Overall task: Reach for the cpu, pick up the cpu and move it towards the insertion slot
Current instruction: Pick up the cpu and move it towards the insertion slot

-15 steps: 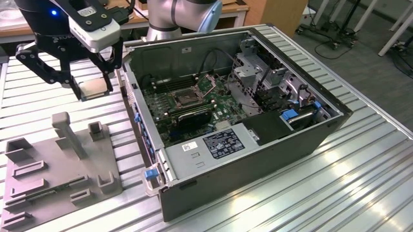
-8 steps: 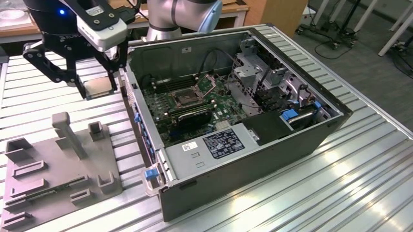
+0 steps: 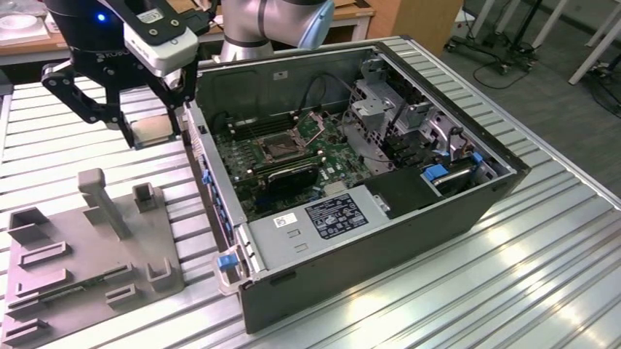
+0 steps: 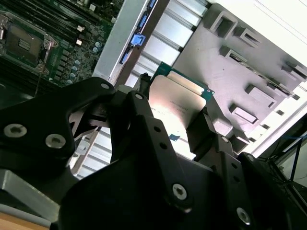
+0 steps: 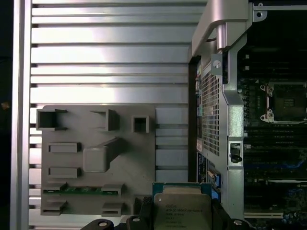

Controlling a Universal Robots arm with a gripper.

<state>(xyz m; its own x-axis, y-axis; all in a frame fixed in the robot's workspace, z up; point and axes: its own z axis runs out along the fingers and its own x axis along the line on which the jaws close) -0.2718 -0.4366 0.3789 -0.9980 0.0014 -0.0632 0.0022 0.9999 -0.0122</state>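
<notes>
cpu [image 5: 181,207] clamped between claw [image 4: 178,125] fingers

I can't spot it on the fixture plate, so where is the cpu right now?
The cpu is held in the gripper, above the slatted table, at the exterior view's left of the open computer case, beyond the grey fixture plate.

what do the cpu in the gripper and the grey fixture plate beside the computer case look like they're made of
The cpu, held in the gripper, looks like brushed, satin silvery metal on a green board: its face catches light softly and a green rim shows in both wrist views. The fixture plate looks like matte grey plastic, possibly printed: uniform dull colour, no glints, blocky moulded uprights.
</notes>
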